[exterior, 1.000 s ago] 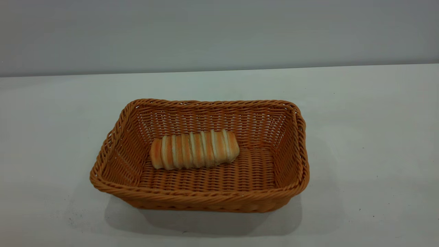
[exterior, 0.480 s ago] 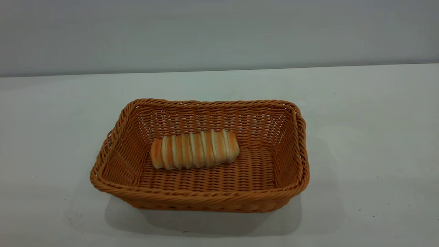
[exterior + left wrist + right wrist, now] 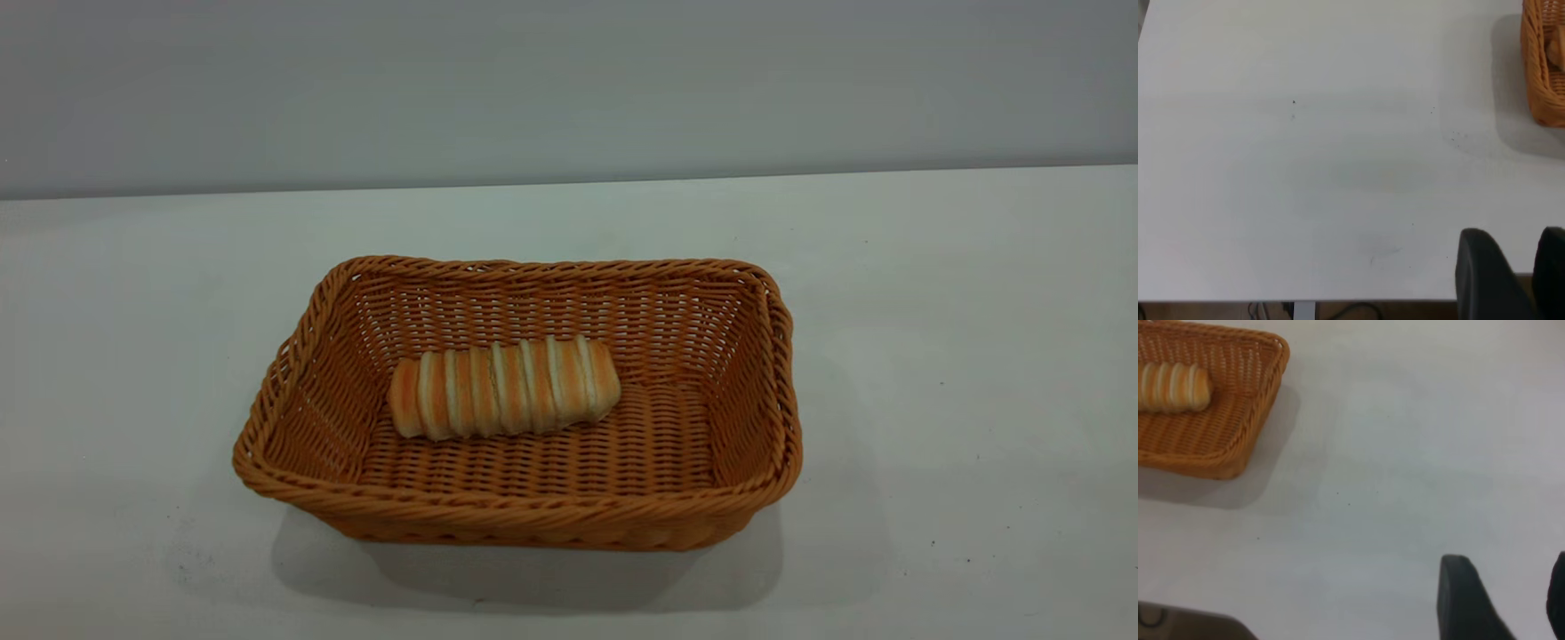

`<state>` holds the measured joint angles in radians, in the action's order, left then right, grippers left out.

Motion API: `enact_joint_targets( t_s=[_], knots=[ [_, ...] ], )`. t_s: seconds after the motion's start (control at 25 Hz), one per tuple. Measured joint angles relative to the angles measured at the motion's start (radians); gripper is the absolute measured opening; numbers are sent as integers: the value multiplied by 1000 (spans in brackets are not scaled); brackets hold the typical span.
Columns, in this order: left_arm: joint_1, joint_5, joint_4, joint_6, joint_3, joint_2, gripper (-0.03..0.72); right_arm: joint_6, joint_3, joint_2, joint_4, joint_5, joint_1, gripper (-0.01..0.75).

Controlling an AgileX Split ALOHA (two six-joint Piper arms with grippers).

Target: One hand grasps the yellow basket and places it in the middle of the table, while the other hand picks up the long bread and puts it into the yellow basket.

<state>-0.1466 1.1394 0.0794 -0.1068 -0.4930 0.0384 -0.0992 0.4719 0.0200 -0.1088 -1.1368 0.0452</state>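
In the middle of the surface (image 3: 933, 293) sits the basket (image 3: 524, 520), bread (image 3: 504, 388) lying inside, so I judge the job done. Both grippers, left (image 3: 1511, 273) and right (image 3: 1501, 597), hang well aside, fingers seemingly parted and empty.

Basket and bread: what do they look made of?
Yellow basket: woven wicker or plastic rattan, orange-tan, slight sheen, braided rim; which one cannot be told. Long bread: looks baked, matte golden-brown ridges with pale cream grooves; could be a foam replica.
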Motion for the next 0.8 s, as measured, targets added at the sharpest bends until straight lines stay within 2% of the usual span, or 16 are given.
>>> enact_joint_targets(
  t_s=[0.28,0.48,0.68,0.8],
  knots=[
    [2,0,0,1,0,0,242,0,0,0,0,0,0,345],
    [53,0,0,1,0,0,242,0,0,0,0,0,0,345],
    [135,0,0,4,0,0,242,0,0,0,0,0,0,345],
    [141,0,0,4,0,0,242,0,0,0,0,0,0,345]
  ],
)
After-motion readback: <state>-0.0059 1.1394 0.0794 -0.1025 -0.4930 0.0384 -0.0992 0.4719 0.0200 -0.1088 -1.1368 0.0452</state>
